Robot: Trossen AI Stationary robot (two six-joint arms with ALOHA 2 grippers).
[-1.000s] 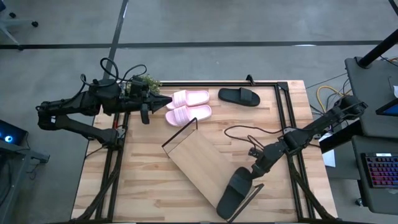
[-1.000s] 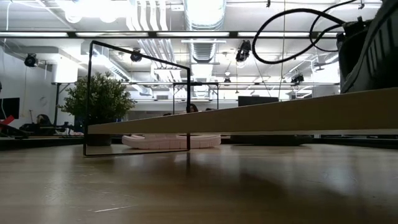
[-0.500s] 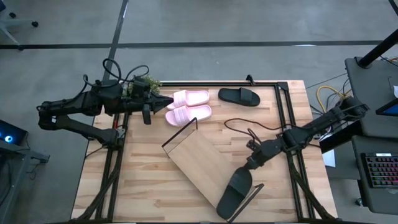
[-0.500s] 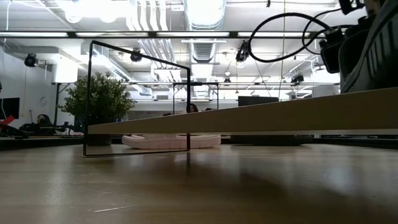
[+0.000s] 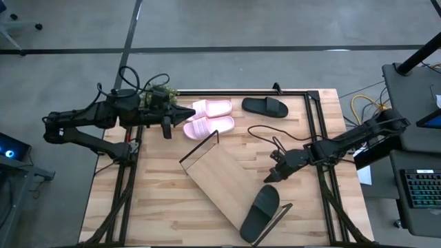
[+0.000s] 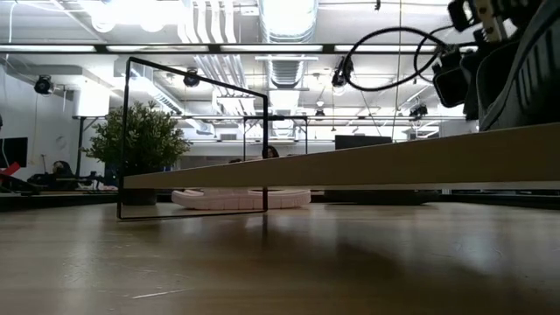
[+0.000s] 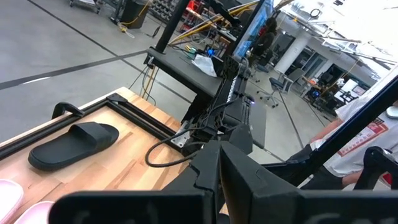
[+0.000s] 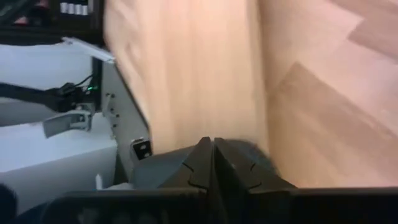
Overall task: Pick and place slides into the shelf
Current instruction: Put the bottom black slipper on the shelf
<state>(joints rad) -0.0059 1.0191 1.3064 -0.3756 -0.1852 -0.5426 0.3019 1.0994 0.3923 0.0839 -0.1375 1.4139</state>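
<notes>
Beside the shelf (image 5: 227,182), the right gripper (image 5: 272,177) hangs pinched shut, empty; it should reopen before approaching the remaining black slide (image 5: 265,106)

shelf (image 5: 224,180): long light-wood board, black wire ends, lying diagonal | black slide A (image 5: 260,212): flat on shelf, at its near end | pink pair (image 5: 210,118): side by side, just beyond shelf's far end | black slide B (image 5: 265,106): beyond shelf, right of pink pair, apart

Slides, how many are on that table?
4: two pink slides side by side beside the left gripper, one black slide at the far edge, another on the shelf.
</notes>
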